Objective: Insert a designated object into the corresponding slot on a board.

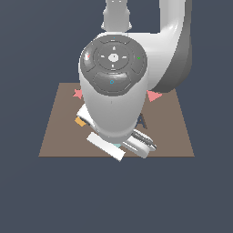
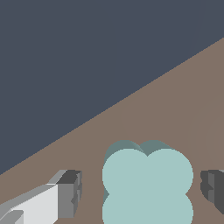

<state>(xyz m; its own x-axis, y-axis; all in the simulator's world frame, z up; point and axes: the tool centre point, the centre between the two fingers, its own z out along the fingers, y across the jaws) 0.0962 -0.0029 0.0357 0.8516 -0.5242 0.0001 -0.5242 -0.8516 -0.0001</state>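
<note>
Exterior view – arm: bulk of the Panda fills frame centre, hiding most of the board (image 1: 54, 136).
Exterior view – clover piece (image 1: 117, 145): only a teal sliver shows, lower centre, tucked under the gripper (image 1: 122, 146) near the board's front edge.
Exterior view – slot: not visible; likely behind the arm.
Wrist view – clover piece (image 2: 148, 186): flat on the brown board (image 2: 183, 100), lower centre-right of frame.
Wrist view – fingers: one (image 2: 69, 192) at lower left, the other (image 2: 213, 190) at right edge; piece sits between, clear gaps both sides.
Wrist view – pincer: spread wide, holding nothing.
Judgement: piece lies straight between the fingers; closing looks like the next step.
</note>
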